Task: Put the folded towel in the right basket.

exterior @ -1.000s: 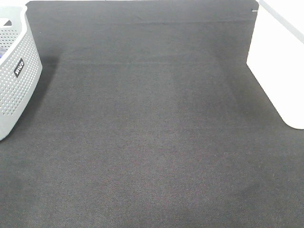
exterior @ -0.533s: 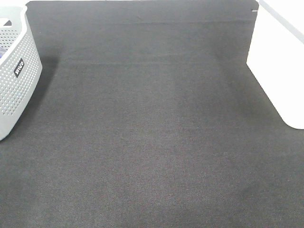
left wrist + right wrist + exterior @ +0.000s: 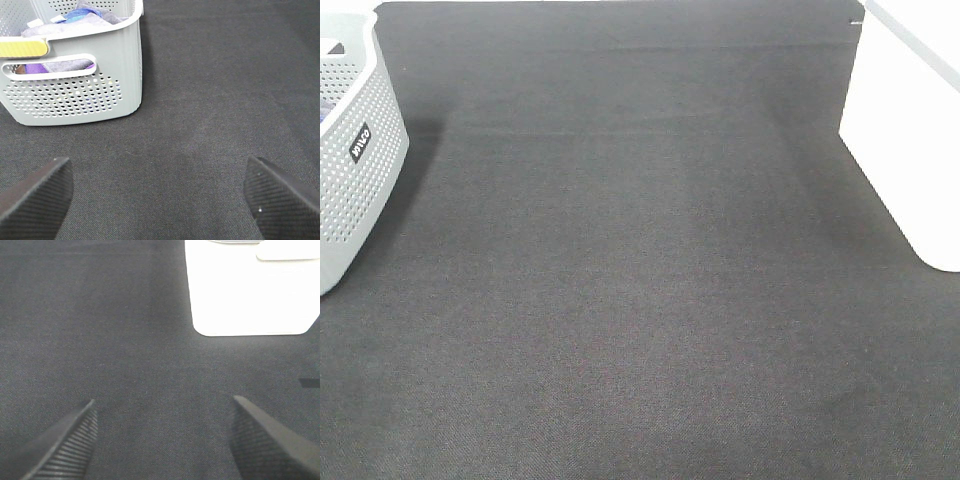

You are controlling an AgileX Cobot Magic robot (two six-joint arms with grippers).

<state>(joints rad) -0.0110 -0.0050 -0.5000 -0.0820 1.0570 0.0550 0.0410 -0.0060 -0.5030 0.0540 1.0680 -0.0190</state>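
While both arms sit off the overhead view, we log:
Worktop (image 3: 640, 300): dark woven cloth.
Left gripper (image 3: 157, 192): fingers (image 3: 37, 192) spread wide, nothing between them, above bare cloth just in front of the grey basket (image 3: 75, 95).
Grey basket: perforated walls, at the worktop's left edge; purple, blue and grey fabrics inside.
Right gripper (image 3: 160, 435): fingers (image 3: 67, 437) wide apart, holding nothing, facing the right basket (image 3: 250, 295).
Right basket: plain white walls, at the far right edge.
Towel: we cannot find it in any view.
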